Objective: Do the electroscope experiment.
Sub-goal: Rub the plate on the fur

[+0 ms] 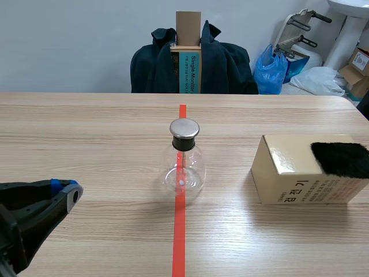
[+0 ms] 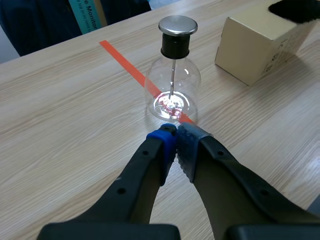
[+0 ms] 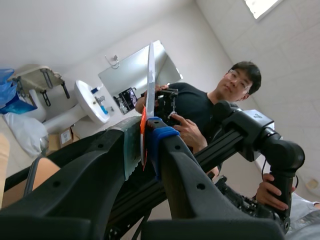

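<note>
Electroscope (image 1: 184, 158): a round glass flask with a black stopper (image 1: 184, 143) and a flat metal cap (image 1: 184, 128). It stands upright at mid-table on the orange-red tape line (image 1: 180, 242), and nothing touches it. Left gripper (image 2: 175, 137) sits low at the table's left, aimed at the flask but apart from it, with its fingers pressed together on nothing. To the flask's right, well apart, a cardboard box (image 1: 285, 173) carries a black fur pad (image 1: 341, 158) on its top. Right gripper (image 3: 142, 137) is raised off the table and aimed toward the ceiling, pinching a thin pale rod (image 3: 150, 75) near its lower end. A person (image 3: 200, 107) is in view beyond that arm. Hazards, in my assessment: the flask looks light and top-heavy, so a forward nudge from the left fingers or a hard tap of the rod on the cap could tip or slide it. The rod is held by a short end, so rubbing it on the fur may twist it loose or drag the pad off the box. Weak rubbing would likely give no visible response.
</note>
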You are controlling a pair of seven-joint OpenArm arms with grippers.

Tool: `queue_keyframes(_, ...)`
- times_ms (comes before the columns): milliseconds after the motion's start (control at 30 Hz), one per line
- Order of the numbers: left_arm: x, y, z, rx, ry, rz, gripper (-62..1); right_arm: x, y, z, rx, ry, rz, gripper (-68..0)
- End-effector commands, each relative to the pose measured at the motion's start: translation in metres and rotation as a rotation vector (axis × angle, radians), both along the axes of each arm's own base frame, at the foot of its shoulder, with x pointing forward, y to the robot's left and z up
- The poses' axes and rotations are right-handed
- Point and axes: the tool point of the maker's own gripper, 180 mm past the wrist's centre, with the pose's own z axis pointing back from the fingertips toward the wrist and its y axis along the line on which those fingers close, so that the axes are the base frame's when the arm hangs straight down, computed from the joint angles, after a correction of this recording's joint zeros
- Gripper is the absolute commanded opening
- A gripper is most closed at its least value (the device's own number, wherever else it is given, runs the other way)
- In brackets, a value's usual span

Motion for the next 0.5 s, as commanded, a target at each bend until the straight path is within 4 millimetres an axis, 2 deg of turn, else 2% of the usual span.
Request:
queue_keyframes(0, 0.007, -0.002, 0.008, -0.026, -0.036, -0.005, -35.0, -0.001, -0.001, 0.002, -0.024, -0.011, 0.008, -66.6)
queue_keyframes(100, 0.007, -0.001, 0.007, -0.021, -0.035, -0.004, 1.4, 0.0, -0.001, -0.007, -0.031, 0.012, 0.019, -66.6)
queue_keyframes(267, 0.009, -0.001, 0.009, -0.014, -0.048, -0.008, 1.4, 0.01, -0.001, -0.023, -0.044, 0.049, 0.034, -66.6)
queue_keyframes(467, 0.008, -0.001, 0.008, -0.005, -0.048, -0.012, 1.4, 0.029, 0.007, -0.063, -0.07, 0.166, 0.079, -66.7)
